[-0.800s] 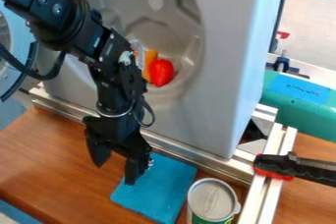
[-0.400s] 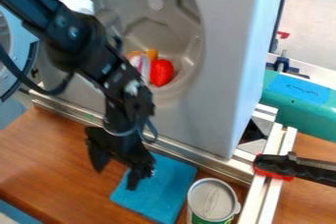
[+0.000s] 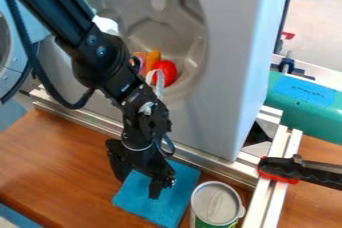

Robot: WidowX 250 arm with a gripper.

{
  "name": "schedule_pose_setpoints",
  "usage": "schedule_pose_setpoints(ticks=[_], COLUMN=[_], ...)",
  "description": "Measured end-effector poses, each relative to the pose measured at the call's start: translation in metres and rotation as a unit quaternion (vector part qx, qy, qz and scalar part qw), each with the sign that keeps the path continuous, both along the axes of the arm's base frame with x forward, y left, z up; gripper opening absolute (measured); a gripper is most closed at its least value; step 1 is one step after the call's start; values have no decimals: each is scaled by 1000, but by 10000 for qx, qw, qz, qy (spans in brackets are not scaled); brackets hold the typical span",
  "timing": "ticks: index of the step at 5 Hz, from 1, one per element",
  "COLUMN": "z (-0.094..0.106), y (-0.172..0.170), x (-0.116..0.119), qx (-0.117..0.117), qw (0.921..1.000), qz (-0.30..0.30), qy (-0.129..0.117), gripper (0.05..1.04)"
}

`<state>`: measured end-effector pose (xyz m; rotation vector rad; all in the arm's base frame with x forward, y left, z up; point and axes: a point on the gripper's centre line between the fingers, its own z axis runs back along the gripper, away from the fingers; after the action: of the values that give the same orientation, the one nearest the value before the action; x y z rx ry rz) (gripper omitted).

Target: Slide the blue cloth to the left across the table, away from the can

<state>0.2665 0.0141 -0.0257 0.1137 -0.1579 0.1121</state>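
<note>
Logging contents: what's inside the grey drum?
A red item and an orange item, low down; a purplish bit beside them. Anything behind the arm is hidden.

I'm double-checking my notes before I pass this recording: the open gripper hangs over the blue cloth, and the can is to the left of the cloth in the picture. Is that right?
Not quite: the can is to the right of the blue cloth in the picture, as the camera view shows. The rest stands: the open gripper hangs over the cloth.
</note>
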Motion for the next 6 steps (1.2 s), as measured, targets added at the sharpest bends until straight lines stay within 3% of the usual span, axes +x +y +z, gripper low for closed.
schedule_pose_setpoints(ticks=[2, 3, 4, 5, 6], z=[-35, -46, -44, -37, -23], y=[-1, 3, 18, 53, 117], x=[21, 27, 28, 20, -8], qx=[-209, -85, 407, 1161, 1638], qw=[9986, 9983, 9969, 9865, 9572], qz=[-37, -70, 204, 615, 1787], qy=[486, 578, 643, 980, 1583], gripper=[1000, 1000, 999, 1000, 1000])
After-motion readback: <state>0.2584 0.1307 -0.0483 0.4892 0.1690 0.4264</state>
